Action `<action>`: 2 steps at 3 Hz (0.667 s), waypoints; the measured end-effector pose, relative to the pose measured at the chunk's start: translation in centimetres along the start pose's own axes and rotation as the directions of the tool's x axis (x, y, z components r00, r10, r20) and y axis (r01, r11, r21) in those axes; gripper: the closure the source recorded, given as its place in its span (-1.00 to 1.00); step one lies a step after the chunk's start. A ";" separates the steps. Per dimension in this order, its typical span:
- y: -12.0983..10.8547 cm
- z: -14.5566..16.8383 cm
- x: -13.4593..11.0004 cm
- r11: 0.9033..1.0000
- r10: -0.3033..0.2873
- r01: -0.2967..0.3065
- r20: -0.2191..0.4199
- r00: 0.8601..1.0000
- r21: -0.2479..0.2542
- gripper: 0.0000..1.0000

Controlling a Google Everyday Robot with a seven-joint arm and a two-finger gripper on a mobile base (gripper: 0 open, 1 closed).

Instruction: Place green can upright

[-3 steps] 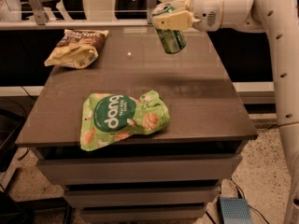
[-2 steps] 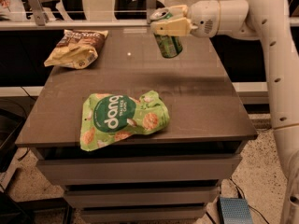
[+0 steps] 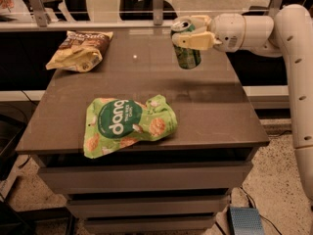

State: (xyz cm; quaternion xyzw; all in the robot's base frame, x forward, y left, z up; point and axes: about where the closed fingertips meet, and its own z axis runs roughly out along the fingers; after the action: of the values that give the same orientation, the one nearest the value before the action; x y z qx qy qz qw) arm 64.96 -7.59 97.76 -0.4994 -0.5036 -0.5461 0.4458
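Camera view, one arm entering from your right. The gripper sits at the end of the white arm, over the far right part of the dark table. It is closed on the green can. You see one pale finger crossing the upper body of the can and the other at its silver top rim, so the can lies between the fingers, with most of its green body hanging below them.

The can is nearly upright, its top tipped a little toward your left and its opening facing up. It appears to be held clear of the tabletop; a soft shadow on the surface lies apart from its lower rim.

Well apart from the can, nearer the front edge, a flat green "dang" snack bag lies on the table. A brown and yellow snack bag lies at the far left corner. Drawer fronts are seen beneath the tabletop.
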 end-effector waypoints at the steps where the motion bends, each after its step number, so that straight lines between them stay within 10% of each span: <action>1: -0.8 -1.6 -0.8 1.000 -0.002 0.001 -0.029 1.000 -0.009 1.00; 2: -1.6 -3.2 -2.1 0.998 0.022 -0.028 -0.098 0.995 -0.059 1.00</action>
State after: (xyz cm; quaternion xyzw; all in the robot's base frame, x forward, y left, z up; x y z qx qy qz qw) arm 63.29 -10.66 95.56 -0.4916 -0.4583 -0.5791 0.4614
